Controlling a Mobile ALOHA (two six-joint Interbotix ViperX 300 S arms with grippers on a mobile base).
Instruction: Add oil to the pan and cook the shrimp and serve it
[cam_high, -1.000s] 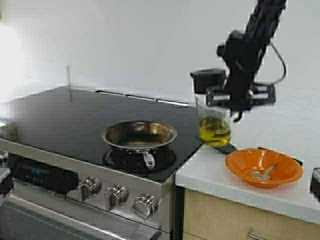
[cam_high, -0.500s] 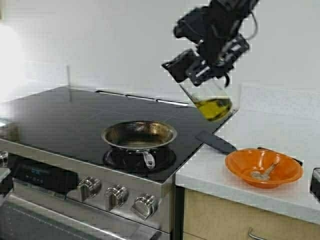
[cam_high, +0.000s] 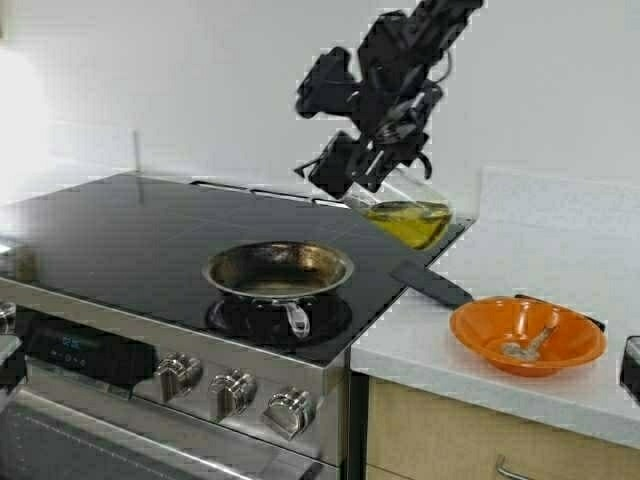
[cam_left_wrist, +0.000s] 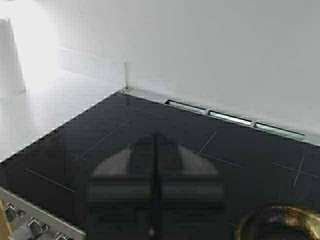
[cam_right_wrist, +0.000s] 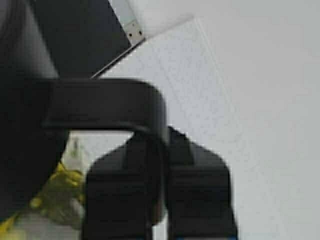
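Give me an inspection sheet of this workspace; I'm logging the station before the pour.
Surface: black glass cooktop beside a white counter.
Job's things: pan sits on the front burner, no oil visible inside. Carafe is held in the air, tilted, lid end toward the pan, oil pooled inside. Shrimp lies in the orange bowl on the counter.
Clutter: a black flat tool at the cooktop edge.
Grippers: right tool shut on the carafe handle; left tool shut, empty, over the cooktop.
Cables: one loops along the right arm.
Surroundings: white wall, oven knobs, a cabinet below.
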